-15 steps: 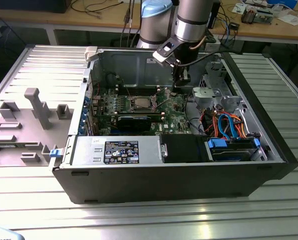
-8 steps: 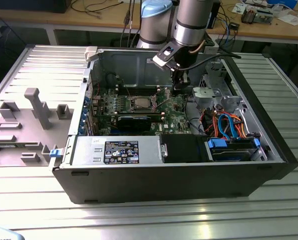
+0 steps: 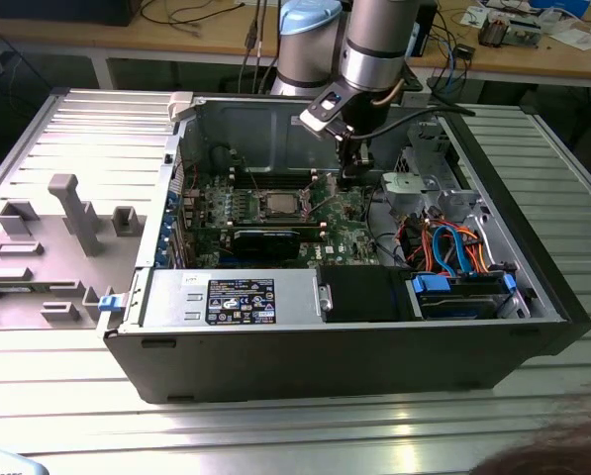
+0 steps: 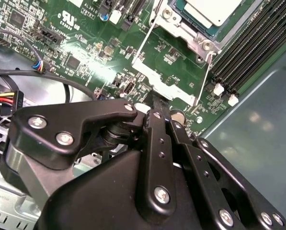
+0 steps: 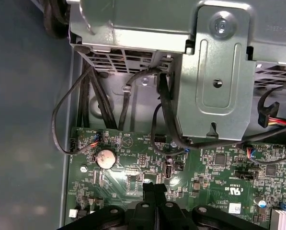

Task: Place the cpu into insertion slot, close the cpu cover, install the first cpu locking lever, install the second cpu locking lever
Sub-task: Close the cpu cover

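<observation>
I hang inside the open black computer case, which lies on its side on the ribbed grey metal tabletop. My jaws are narrow, the two black fingertips pressed almost together with no gap that I can make out. They sit low over the green motherboard, just to the exterior view's right of the socket. The small flat square cpu, with its silvery-beige metal face, lies in the square insertion slot, whose silver rim shows around it, and the chip's face is uncovered. The thin silver cpu cover, a frame plate with a cut-out centre, is swung away from the slot towards me. Green board shows through its opening, and its free edge lies right at my fingertips. I cannot tell whether I am touching that edge, but I am not pinching it. Long black memory slots run beside the socket at its back and front in the exterior view. In the first wrist view, beyond my tips, a round silver coin battery sits on the board, with a grey sheet-metal drive cage and black cables past it. On the tabletop at the exterior view's left lies a grey plate with raised blocks and holders.
</observation>
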`<state>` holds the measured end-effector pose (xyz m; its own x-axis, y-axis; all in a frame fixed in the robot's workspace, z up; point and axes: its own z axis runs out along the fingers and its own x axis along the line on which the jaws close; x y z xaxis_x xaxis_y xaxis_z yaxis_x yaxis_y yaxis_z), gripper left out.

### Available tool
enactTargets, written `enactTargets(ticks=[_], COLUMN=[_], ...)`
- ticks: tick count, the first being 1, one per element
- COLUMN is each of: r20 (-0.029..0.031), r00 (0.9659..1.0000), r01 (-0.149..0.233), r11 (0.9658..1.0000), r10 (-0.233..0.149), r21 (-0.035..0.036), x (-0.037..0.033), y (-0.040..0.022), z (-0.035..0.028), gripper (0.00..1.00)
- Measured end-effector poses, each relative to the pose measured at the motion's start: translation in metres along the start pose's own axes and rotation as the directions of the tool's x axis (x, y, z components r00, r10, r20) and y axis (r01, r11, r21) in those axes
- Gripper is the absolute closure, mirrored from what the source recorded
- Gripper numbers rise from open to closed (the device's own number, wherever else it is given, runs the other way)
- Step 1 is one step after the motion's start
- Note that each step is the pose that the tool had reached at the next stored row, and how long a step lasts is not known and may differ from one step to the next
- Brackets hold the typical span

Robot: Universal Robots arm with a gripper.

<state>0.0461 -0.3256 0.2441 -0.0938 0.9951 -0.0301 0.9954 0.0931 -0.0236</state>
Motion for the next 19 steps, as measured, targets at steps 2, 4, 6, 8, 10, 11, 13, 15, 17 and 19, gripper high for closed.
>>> enactTargets(ticks=[2,4,6,8,10,11,13,15,17,19], r20=[0.0,0.0,-0.0001,0.0,0.0,0.0,-0.0001,0.0,-0.0001,0.0], r00=[1.0,1.0,1.0,1.0,1.0,1.0,1.0,1.0,1.0,1.0], r01=[0.0,0.0,0.0,0.0,0.0,0.0,0.0,0.0,0.0,0.0], r11=[1.0,1.0,1.0,1.0,1.0,1.0,1.0,1.0,1.0,1.0], r10=[0.0,0.0,0.0,0.0,0.0,0.0,0.0,0.0,0.0,0.0], r21=[0.0,0.0,0.0,0.0,0.0,0.0,0.0,0.0,0.0,0.0], x=[0.0002,0.0003,0.0005,0.0006,0.0007,0.0007,0.0008,0.0009,0.0011,0.0013], y=[-0.0019,-0.0033,-0.0047,-0.0062,-0.0071,-0.0076,-0.0084,-0.0094,-0.0107,-0.0132], z=[0.0001,0.0002,0.0003,0.0003,0.0004,0.0005,0.0006,0.0007,0.0008,0.0009], gripper=[0.89,0.89,0.89,0.89,0.89,0.89,0.89,0.89,0.89,0.89])
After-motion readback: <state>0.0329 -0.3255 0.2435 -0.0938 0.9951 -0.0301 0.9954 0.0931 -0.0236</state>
